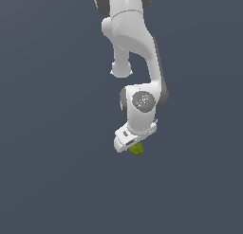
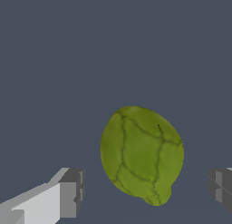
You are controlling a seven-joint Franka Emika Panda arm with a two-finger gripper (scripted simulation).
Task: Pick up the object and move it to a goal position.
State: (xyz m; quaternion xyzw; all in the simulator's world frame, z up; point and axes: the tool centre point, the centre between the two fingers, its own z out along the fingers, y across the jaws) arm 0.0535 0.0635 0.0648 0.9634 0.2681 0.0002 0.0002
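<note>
Olive-green lumpy blob with dark crack-like veins and a small pointed nub [image 2: 141, 154] is seen between the two grey finger pads [image 2: 72, 192] of the white robot hand [image 2: 147, 191], jaws spread wide with clear gaps on both sides, nothing gripped yet. In the exterior view the blob [image 1: 136, 149] sits just under the hand [image 1: 129, 141], on the plain dark-grey worktop [image 1: 52, 181]. Judged step: pre-grasp descent. Blob appears nearer one pad, so centring is advised before closing; pads should be lowered to the widest part, not the nub, to avoid squeeze-out. No goal marker is visible.
</note>
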